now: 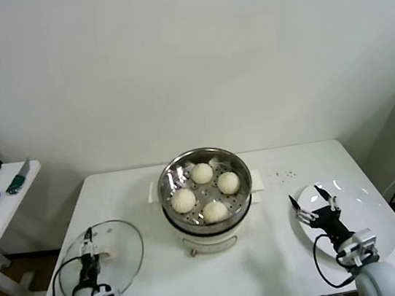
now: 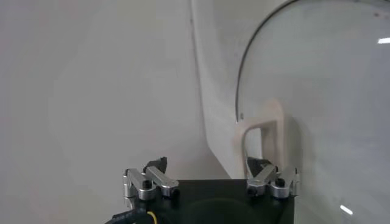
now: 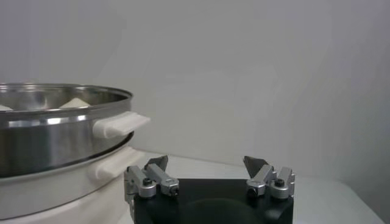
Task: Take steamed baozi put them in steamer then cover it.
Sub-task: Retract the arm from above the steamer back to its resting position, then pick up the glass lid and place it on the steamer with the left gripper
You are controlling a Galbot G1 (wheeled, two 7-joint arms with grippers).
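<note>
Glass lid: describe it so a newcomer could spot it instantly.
On the white table, look to the robot's left of the steamer in the middle. The glass lid lies flat near the table's front corner, under the left gripper. Unlike the white plate opposite, it is transparent, with a pale handle.

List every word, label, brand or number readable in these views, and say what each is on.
None can be read.
The steamer, its white pot base, the glass lid and the white plate show no print.
Neither the left tool nor the right tool shows any marking.

Plain white wall [image 1: 184, 54], side desk [image 1: 0, 212]
</note>
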